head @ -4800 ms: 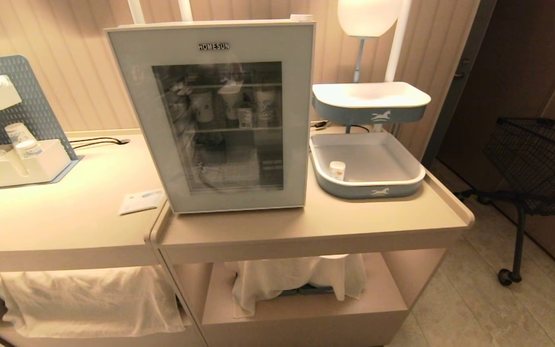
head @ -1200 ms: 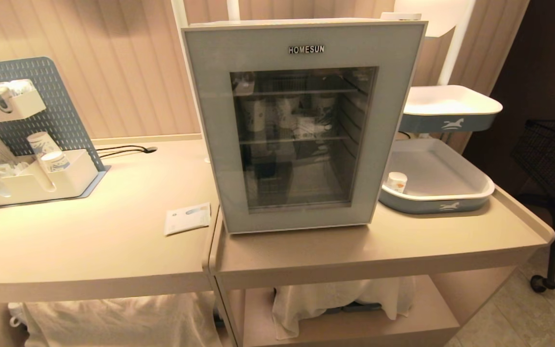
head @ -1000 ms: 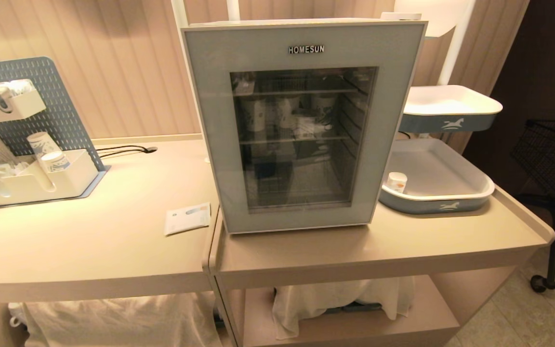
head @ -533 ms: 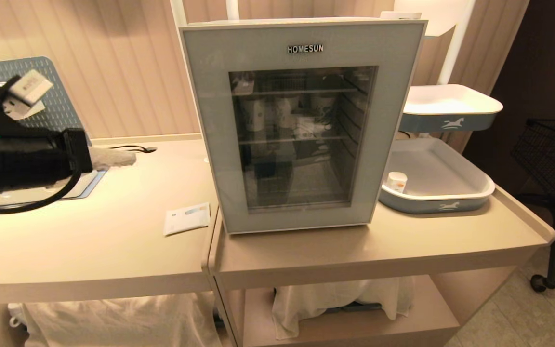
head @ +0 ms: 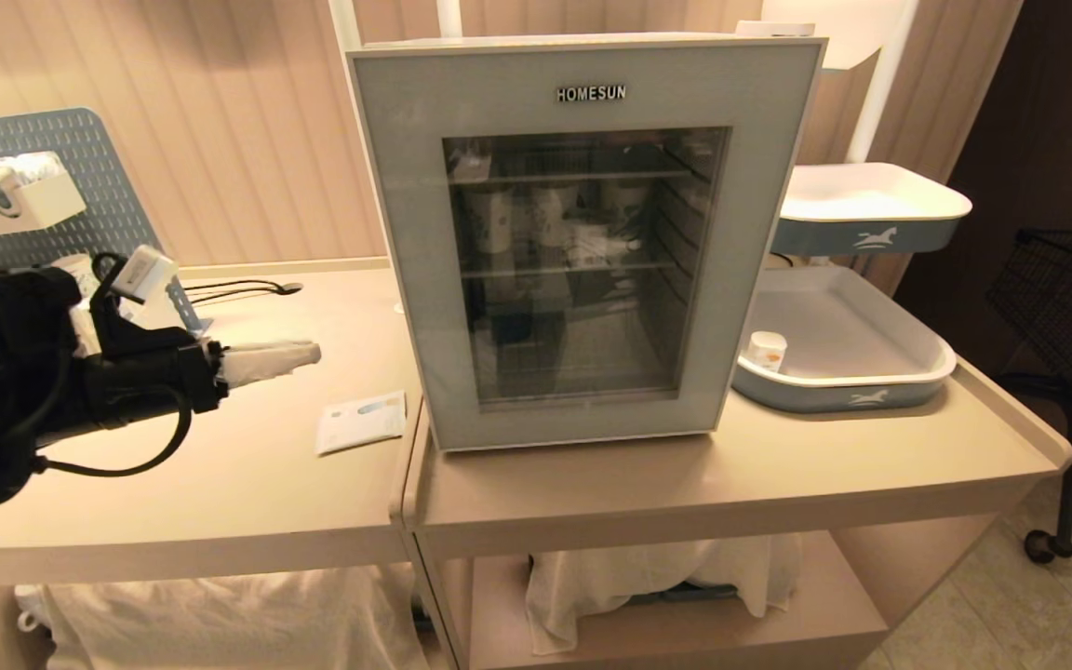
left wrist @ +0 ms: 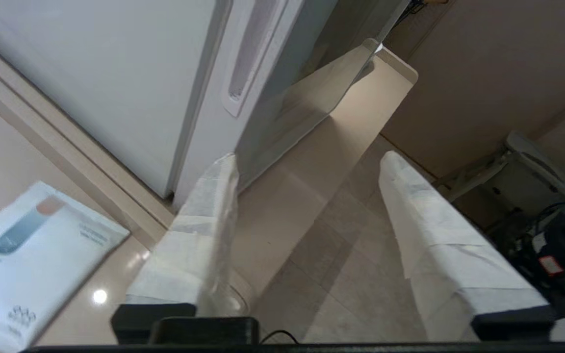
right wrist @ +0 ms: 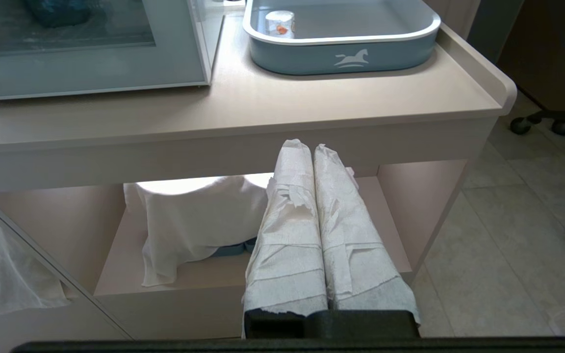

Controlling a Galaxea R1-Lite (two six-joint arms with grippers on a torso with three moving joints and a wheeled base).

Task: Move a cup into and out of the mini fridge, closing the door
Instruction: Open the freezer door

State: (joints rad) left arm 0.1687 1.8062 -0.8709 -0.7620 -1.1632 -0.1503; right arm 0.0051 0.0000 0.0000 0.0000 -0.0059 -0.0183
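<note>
The mini fridge [head: 582,74] stands mid-counter with its glass door [head: 406,279] closed. Dim behind the glass, tall paper cups share a wire shelf with what seems to be the squat cup [head: 596,247]. My left gripper [head: 299,354] hovers over the counter left of the fridge, pointing at its lower left side. In the left wrist view it [left wrist: 309,158] is open and empty, facing the door's side edge and handle recess [left wrist: 243,54]. My right gripper [right wrist: 307,147] hangs shut and empty below the counter's front edge, outside the head view.
A small white cup with an orange mark [head: 764,351] sits in the lower blue-grey tray [head: 838,398] right of the fridge. A paper packet [head: 361,421] lies below my left gripper. A pegboard organiser [head: 52,167] stands far left, a black wire cart [head: 1066,288] far right.
The camera shifted early on. Since a second ago my left arm has swung in from the left, risen and reached toward the fridge, and its fingers have opened. The door stays closed.
</note>
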